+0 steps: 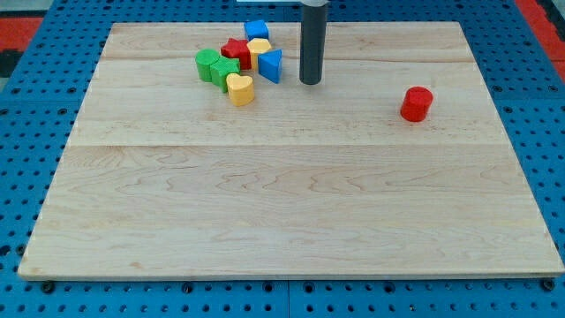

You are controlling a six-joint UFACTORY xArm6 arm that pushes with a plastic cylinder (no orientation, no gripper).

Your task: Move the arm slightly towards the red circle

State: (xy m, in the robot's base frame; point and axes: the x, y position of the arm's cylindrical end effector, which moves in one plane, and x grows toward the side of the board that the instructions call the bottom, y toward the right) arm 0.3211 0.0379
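One wooden board (291, 203) carries eight coloured blocks. Red: two, one cylinder (416, 103) at the right and one star (236, 49) in the far-left cluster. Blue: two, one cube (257, 30) at the far edge and one wedge-like block (271, 64). Yellow: two, one heart (240, 88) and one partly hidden block (259, 48). Green: two adjoining blocks (208, 64) (226, 72), shapes unclear. One dark rod is present, with one tip (310, 82).
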